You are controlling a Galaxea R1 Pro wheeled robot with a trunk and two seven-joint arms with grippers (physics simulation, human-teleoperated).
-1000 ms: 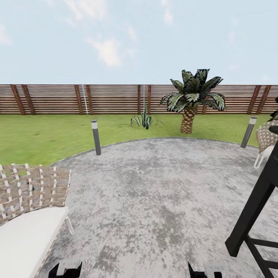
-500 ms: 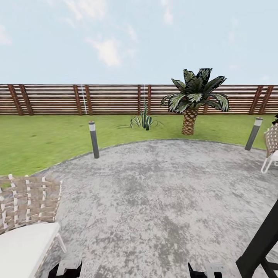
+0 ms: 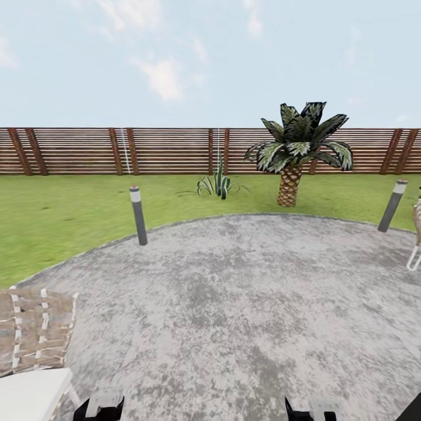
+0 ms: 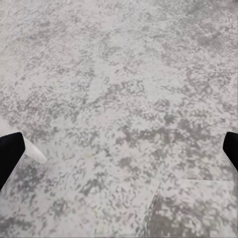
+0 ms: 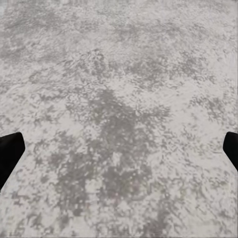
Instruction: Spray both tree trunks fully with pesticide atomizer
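The head view looks over a round patch of grey paving (image 3: 234,304) in the garden, with green lawn (image 3: 58,216) beyond and a brown slatted fence (image 3: 169,151) across the back. 1 scaly-trunked palm (image 3: 290,155) and 1 small spiky plant (image 3: 217,185) stand on the grass. 2 grey bollard lamps, 1 left (image 3: 138,215) and 1 right (image 3: 392,206), edge the paving. 1 woven chair (image 3: 32,351) with a white seat sits lower left; what may be a 2nd chair (image 3: 416,245) is cut off at the right edge. The left gripper (image 4: 119,153) and right gripper (image 5: 119,153) both hang spread wide over bare paving, holding nothing
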